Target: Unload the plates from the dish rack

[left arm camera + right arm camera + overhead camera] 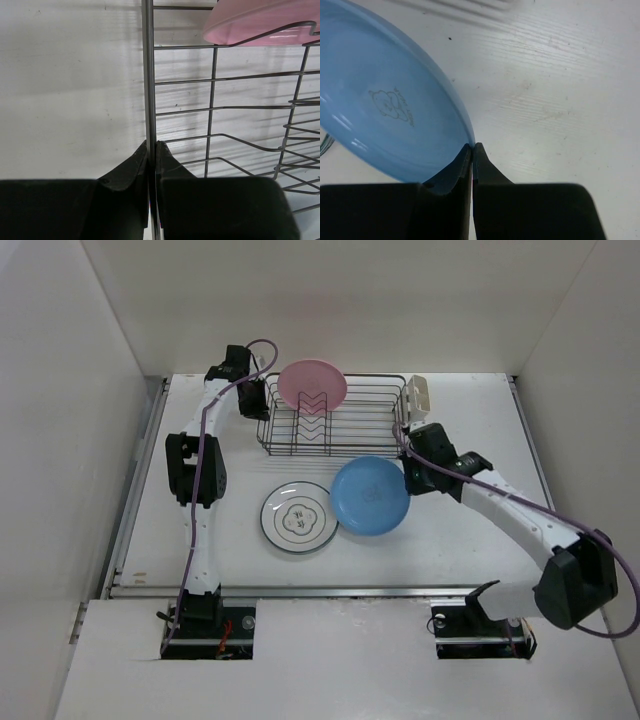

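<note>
Blue plate: near side of dish rack, rim pinched tight in right gripper.
Pink plate: upright, rack's far-left slot.
Left gripper: clamped on rack's left end wire.
Handling: likely rigid, glossy, slippery, breakable; grip at the rim.

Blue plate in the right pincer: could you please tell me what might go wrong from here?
1. The right pincer holds the blue plate only by its thin rim, so it could slip or swing.
2. From above, it overlaps the white plate; set down there, it may knock it.
3. The left pincer clamps a wire of the rack; a tug could tip the pink plate.
</note>
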Available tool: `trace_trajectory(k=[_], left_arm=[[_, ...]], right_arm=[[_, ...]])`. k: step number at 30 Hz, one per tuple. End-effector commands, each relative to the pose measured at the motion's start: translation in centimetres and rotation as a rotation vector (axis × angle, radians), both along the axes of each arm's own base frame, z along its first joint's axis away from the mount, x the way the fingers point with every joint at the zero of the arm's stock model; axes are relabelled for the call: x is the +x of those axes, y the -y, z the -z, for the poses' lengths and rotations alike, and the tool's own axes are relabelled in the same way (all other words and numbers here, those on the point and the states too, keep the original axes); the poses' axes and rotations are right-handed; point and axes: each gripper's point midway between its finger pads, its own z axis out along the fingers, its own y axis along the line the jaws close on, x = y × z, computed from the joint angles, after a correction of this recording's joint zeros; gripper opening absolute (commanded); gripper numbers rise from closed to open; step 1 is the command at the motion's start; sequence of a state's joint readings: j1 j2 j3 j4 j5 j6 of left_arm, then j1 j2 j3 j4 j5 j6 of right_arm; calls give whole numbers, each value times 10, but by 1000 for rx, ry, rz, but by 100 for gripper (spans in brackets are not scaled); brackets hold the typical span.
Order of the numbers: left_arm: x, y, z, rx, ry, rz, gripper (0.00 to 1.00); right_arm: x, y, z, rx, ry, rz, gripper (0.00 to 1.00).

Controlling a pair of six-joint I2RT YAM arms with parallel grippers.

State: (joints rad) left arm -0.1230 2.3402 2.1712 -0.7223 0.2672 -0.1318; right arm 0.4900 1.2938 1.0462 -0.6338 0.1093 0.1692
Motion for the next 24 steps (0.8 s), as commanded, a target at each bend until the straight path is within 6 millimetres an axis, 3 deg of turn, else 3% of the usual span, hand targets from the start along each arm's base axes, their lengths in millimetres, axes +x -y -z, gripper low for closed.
trace_trajectory(k=[1,2,3,6,10,16,19,21,24], left_arm=[[-12,10,0,-23,-25,25,0],[-14,10,3,-22,-34,25,0],[-13,10,-3,-23,-23,25,0],[-17,9,-8,-23,-20,25,0],[-19,9,-5,-22,-29,25,0],[-19,9,-5,-22,-29,25,0],[-15,10,-8,-24,-11,25,0],[-15,9,-4,-19,-18,33,0],[-15,9,-3,-15,-15,41,0]], right_arm=[[17,2,8,3,-15,115,0],[23,8,10,-30,-28,143,0],[24,10,31,-81,-92,150,0],[21,21,64,-179,-216,193,0],[23,28,84,-222,-274,254,0],[29,57,69,-279,-230,415,0],[35,54,67,-274,-222,416,1],[36,47,67,-257,-254,375,20],[43,40,62,-239,-247,343,34]])
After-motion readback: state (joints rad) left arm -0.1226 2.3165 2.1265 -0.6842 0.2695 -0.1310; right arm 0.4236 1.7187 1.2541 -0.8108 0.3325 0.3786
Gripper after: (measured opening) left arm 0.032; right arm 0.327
